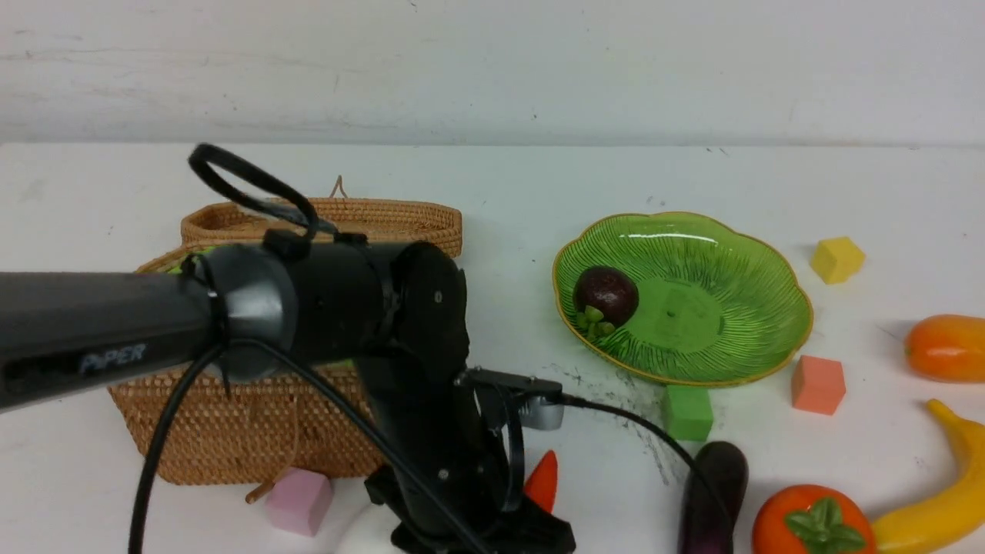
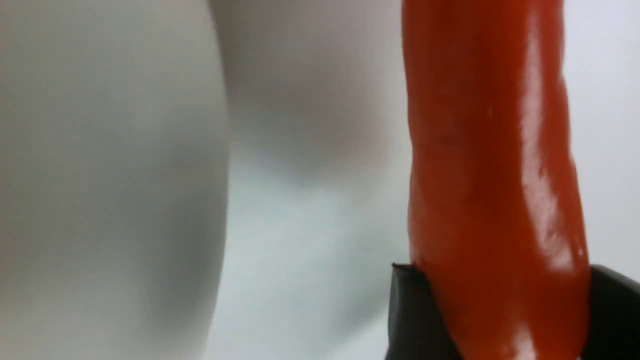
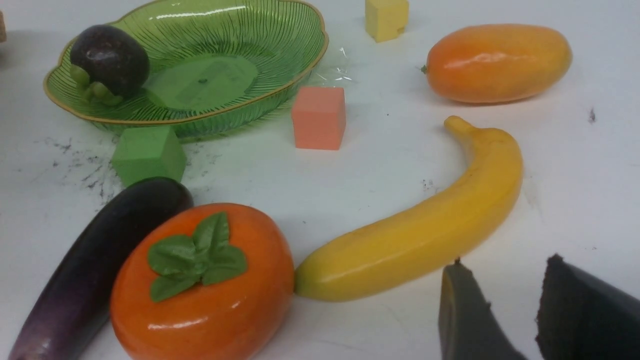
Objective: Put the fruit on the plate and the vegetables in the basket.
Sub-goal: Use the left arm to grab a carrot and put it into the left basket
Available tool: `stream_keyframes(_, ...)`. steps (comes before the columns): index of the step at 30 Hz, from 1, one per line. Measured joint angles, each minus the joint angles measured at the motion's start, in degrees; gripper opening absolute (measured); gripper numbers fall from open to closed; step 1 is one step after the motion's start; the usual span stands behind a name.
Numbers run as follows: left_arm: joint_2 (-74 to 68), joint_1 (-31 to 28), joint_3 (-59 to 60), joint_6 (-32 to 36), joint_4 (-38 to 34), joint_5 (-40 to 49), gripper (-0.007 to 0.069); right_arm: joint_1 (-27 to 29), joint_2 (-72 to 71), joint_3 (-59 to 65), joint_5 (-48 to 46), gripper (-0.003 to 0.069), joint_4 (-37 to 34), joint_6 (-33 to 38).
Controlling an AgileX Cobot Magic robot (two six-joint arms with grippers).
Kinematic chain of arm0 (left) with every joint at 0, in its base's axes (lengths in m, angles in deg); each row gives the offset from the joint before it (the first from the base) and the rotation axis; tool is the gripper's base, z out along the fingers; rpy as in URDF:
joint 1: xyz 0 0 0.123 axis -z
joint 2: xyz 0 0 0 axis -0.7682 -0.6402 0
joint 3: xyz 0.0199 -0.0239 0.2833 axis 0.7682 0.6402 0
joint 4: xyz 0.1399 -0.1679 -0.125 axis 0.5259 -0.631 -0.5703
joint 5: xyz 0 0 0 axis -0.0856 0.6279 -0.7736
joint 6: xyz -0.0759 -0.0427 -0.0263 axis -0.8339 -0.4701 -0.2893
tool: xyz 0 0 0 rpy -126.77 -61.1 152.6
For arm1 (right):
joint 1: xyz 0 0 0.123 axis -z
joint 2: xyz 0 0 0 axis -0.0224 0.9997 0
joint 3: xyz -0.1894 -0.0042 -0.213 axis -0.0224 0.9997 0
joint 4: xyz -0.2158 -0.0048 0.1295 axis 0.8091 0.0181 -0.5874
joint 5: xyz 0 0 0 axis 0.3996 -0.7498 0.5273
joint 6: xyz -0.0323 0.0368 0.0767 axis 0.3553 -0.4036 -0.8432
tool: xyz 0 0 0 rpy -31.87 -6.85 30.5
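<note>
A thick red chili stands between the left gripper's fingers, which press it from both sides, parted only by its width; its long axis runs out lengthwise past the fingertips. The left arm is the nearer one, reaching low in front of the wicker basket, so the lift likely goes up and back over that wall. A smooth white radish lies just beside the chili, leaving little room on that side. The surface is a pale, scuffed tabletop. The right gripper is partly open, holding nothing, near the banana.
</note>
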Motion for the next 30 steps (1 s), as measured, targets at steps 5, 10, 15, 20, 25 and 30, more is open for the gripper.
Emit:
stream_keyframes(5, 5.58, 0.00, -4.87, 1.32, 0.50, 4.06, 0.0382, 0.00, 0.00, 0.00, 0.00, 0.0244, 0.00, 0.00)
stream_keyframes(10, 11.99, 0.00, -12.05, 2.98, 13.48, 7.50, 0.0382, 0.00, 0.00, 0.00, 0.00, 0.0244, 0.00, 0.00)
stream_keyframes(15, 15.10, -0.84, -13.85, 13.15, 36.89, 8.68, 0.0382, 0.00, 0.00, 0.00, 0.00, 0.0244, 0.00, 0.00)
stream_keyframes(20, 14.59, -8.32, -13.85, 23.84, 44.14, 5.54, 0.0382, 0.00, 0.00, 0.00, 0.00, 0.0244, 0.00, 0.00)
stream_keyframes(25, 11.21, -16.13, -13.85, 35.37, 44.14, 3.07, 0.0382, 0.00, 0.00, 0.00, 0.00, 0.0244, 0.00, 0.00)
stream_keyframes(30, 8.09, -17.71, -13.85, 43.84, 44.07, 1.51, 0.0382, 0.00, 0.00, 0.00, 0.00, 0.0244, 0.00, 0.00)
